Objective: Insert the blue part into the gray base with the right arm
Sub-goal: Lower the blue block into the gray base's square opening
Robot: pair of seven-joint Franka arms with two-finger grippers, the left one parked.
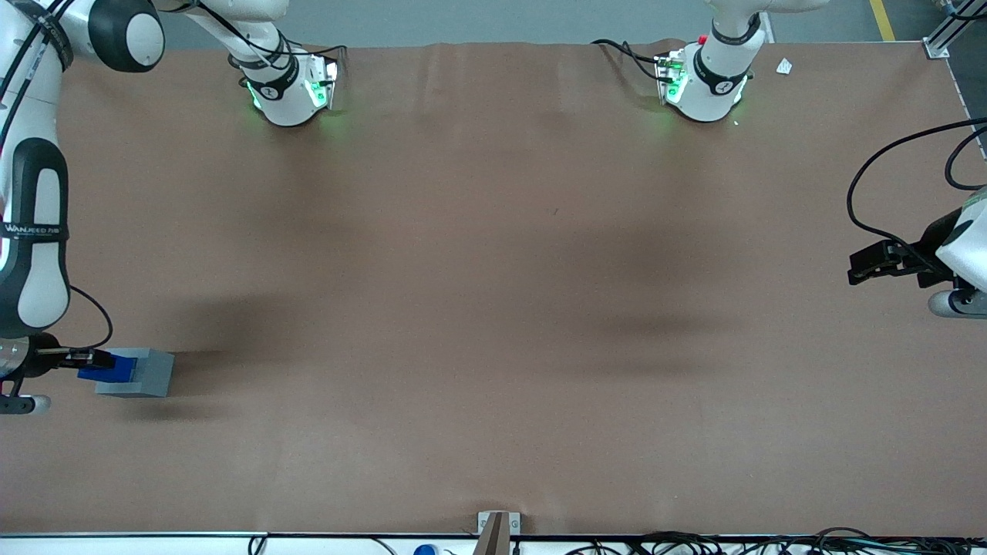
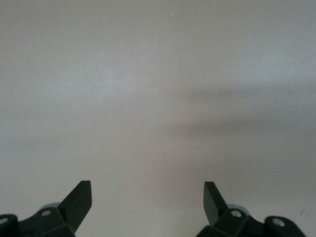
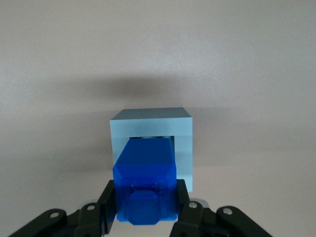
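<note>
The gray base [image 1: 146,372] lies on the brown table at the working arm's end, nearer the front camera than the arm's base. Its socket face is turned toward my right gripper [image 1: 91,359]. The gripper is shut on the blue part [image 1: 108,365], which reaches down into the base. In the right wrist view the blue part [image 3: 145,185] sits clamped between both fingers [image 3: 181,197], and its leading end enters the square socket of the gray base [image 3: 150,123]. The part's end inside the socket is hidden.
The brown table mat [image 1: 493,308] stretches wide toward the parked arm's end. Two arm bases [image 1: 289,85] stand along the edge farthest from the front camera. Cables and a small bracket [image 1: 497,528] line the nearest edge.
</note>
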